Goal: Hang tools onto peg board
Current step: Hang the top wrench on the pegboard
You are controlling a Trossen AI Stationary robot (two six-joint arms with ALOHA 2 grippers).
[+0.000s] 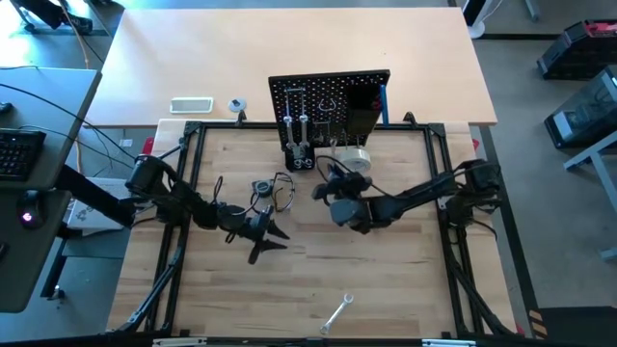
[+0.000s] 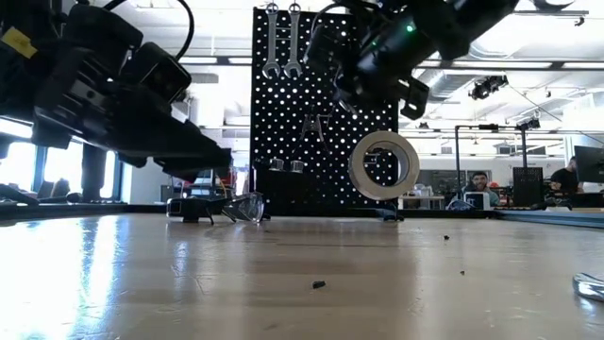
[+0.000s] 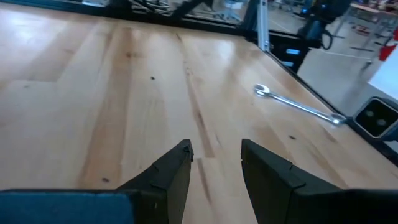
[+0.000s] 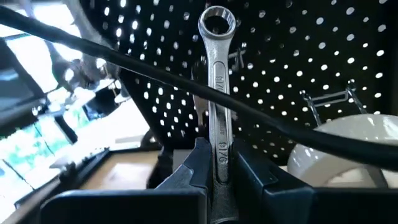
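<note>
Now | right gripper [image 4: 217, 171] clamps wrench [image 4: 217, 93] upright, ring end toward peg board [image 4: 298, 56] | left gripper [image 3: 214, 165] half-open, empty

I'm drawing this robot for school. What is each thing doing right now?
Right gripper: shut on wrench, by the peg board.
Left gripper: open, empty, above the table.
Tape roll: hanging on the board.
Loose wrench: lying flat on the table.
</note>
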